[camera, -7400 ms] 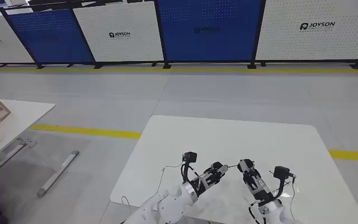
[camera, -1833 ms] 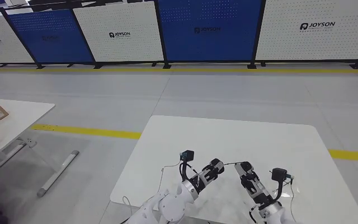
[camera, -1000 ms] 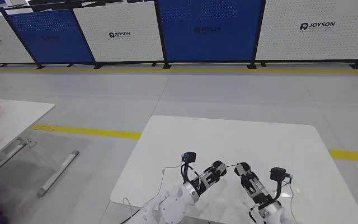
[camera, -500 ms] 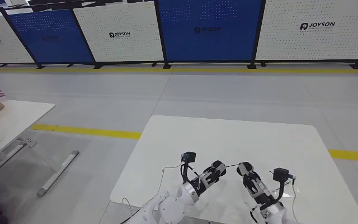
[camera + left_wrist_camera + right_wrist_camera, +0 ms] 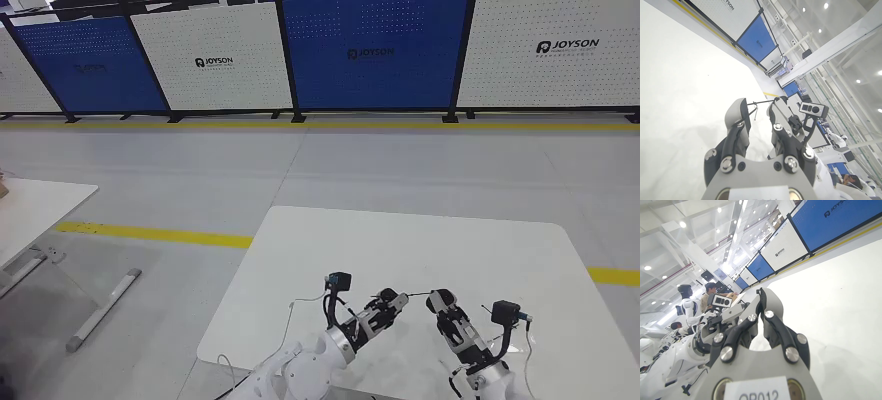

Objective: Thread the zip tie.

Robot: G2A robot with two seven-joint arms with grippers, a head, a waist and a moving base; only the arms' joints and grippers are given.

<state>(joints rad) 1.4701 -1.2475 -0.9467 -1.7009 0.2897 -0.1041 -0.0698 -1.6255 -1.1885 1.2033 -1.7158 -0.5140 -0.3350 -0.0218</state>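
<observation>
A thin black zip tie [image 5: 415,295] spans the short gap between my two grippers, well above the white table [image 5: 400,235] near its front edge. My left gripper [image 5: 391,300] is open. In the left wrist view the zip tie [image 5: 762,101] crosses between its fingers [image 5: 738,111], with a small loop and tail hanging by one pad. My right gripper [image 5: 439,299] faces it from the other side. In the right wrist view the right gripper [image 5: 760,291] is shut, with a black bit of the tie at its tip.
The table's front edge [image 5: 300,365] lies just below both arms, and its bare top [image 5: 838,298] stretches away behind the grippers. A second white table [image 5: 35,205] stands off to the left. Blue and white panels [image 5: 370,55] line the back.
Both grippers have stayed tip to tip with the tie between them. The pair has barely moved.
</observation>
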